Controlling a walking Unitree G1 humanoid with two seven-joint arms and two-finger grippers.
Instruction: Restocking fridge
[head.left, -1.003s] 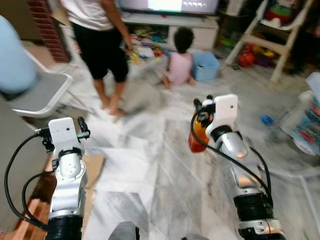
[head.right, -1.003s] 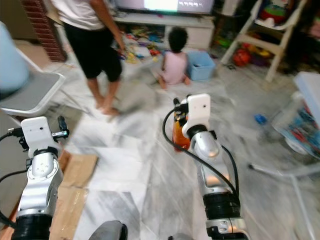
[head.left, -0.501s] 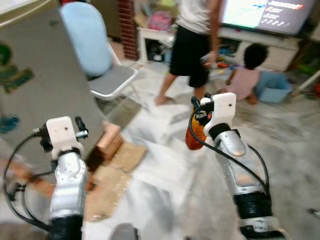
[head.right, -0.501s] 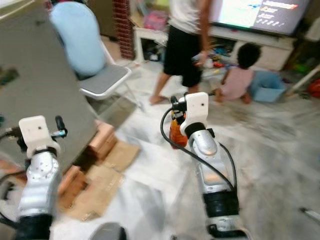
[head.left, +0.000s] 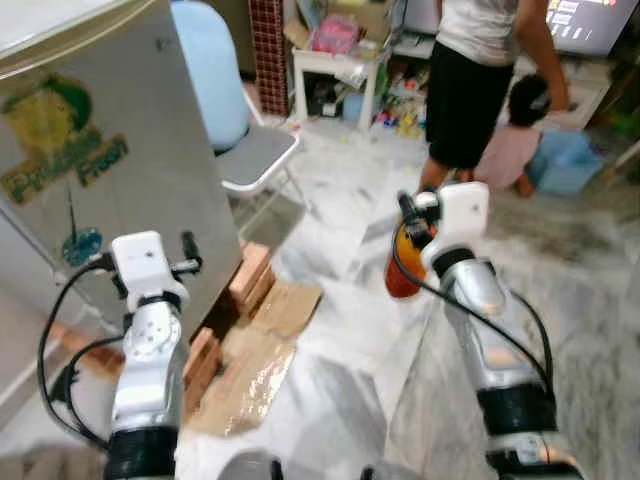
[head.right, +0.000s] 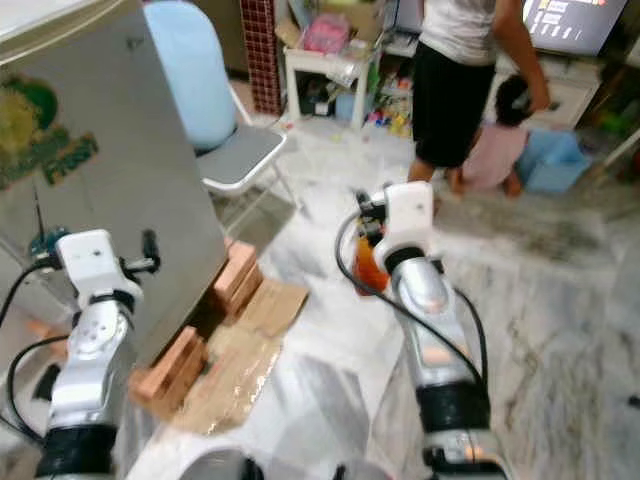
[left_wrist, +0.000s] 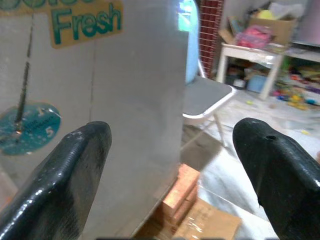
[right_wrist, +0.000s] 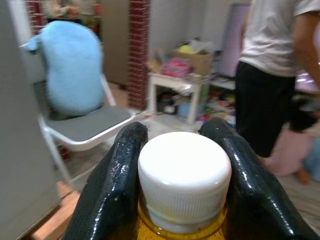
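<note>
fridge (head.left: 110, 170) stands shut on the left. right gripper (right_wrist: 175, 185) clamps the bottle (head.left: 403, 272) just under its white cap (right_wrist: 184, 175), held mid-air; likely heavy and slick, best gripped at the neck. left gripper (left_wrist: 175, 165) gapes wide, empty.

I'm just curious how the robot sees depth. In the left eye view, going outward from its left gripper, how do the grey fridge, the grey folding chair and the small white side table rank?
From the left gripper, which is open:
1. Grey fridge, right beside it on the robot's left.
2. Grey folding chair, farther ahead past the fridge.
3. Small white side table, farthest, against the back wall.
</note>
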